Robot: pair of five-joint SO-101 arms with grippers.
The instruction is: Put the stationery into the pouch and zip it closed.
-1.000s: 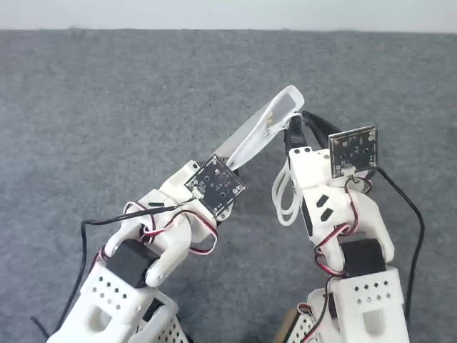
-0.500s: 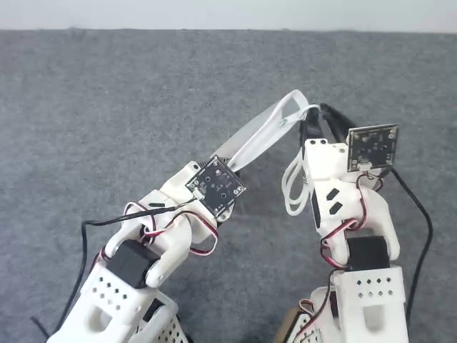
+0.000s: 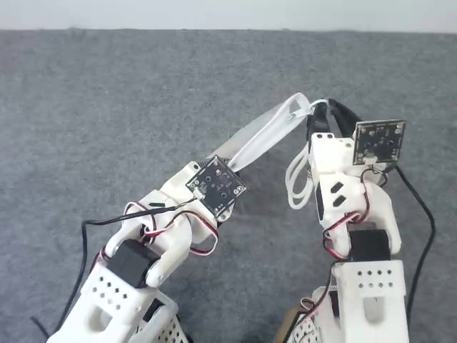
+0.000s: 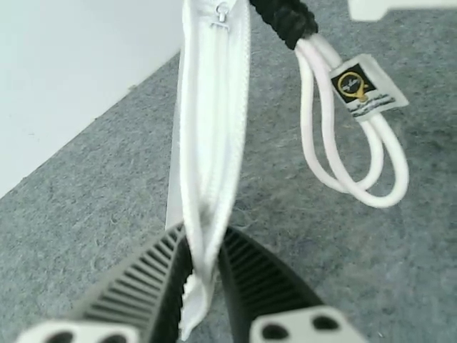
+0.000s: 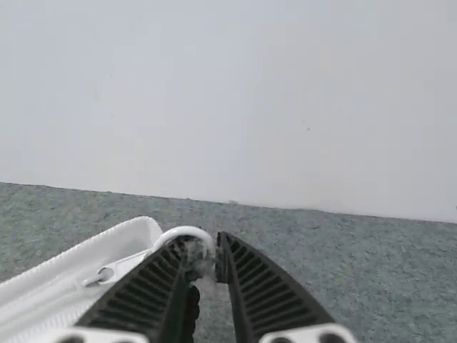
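A white, see-through pouch (image 3: 268, 132) is held stretched in a slanting line between two robot claws over the middle of the grey worktop (image 3: 107, 93), a little toward its right edge. It stands on its edge with the zip side up. In the left wrist view the zip (image 4: 214, 107) looks shut along the length that shows, and the zip slider (image 4: 223, 11) sits at the pouch's far end. The left claw (image 4: 203, 246) is clamped narrowly on the near end of the pouch, its ribbed black fingers (image 4: 246, 268) pressing the white fabric from both sides. The right claw (image 5: 203, 246) is closed on a white cord loop (image 4: 350, 164) at the far end of the pouch, beside the slider. The cord curves out from between its fingers, and the rest hangs down in long loops next to the right arm. A small tag (image 4: 360, 86) with a yellow and black mark is fixed to the cord. The left arm rises from the near left corner of the worktop and the right arm from the near edge toward the right. A pale wall (image 5: 228, 86) stands beyond the worktop's far edge.
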